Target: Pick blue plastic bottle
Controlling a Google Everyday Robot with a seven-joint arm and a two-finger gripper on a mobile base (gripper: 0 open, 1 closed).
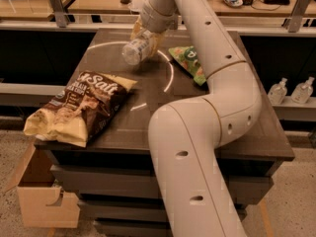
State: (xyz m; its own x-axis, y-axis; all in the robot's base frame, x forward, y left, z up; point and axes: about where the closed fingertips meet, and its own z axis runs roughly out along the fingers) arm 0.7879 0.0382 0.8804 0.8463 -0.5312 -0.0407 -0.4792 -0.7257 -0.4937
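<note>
Camera view, my read from the remote seat: the end effector [145, 38] sits beyond the brown chip bag [81, 105], toward the far edge of the table [276, 142]. It's pinching the blue plastic bottle [134, 52]. The bottle hangs tilted with its free end down-left, I'd guess because it was grabbed lying on its side, and it looks clear of the surface.

A green bag [190, 63] lies flat, beyond and right of the chip bag, out of the way. The cardboard box [42, 201] is below-left of the chip bag, on the floor.

As for writing, "Salt" is readable on the chip bag. I can't make out the bottle's label or the green bag's print.
</note>
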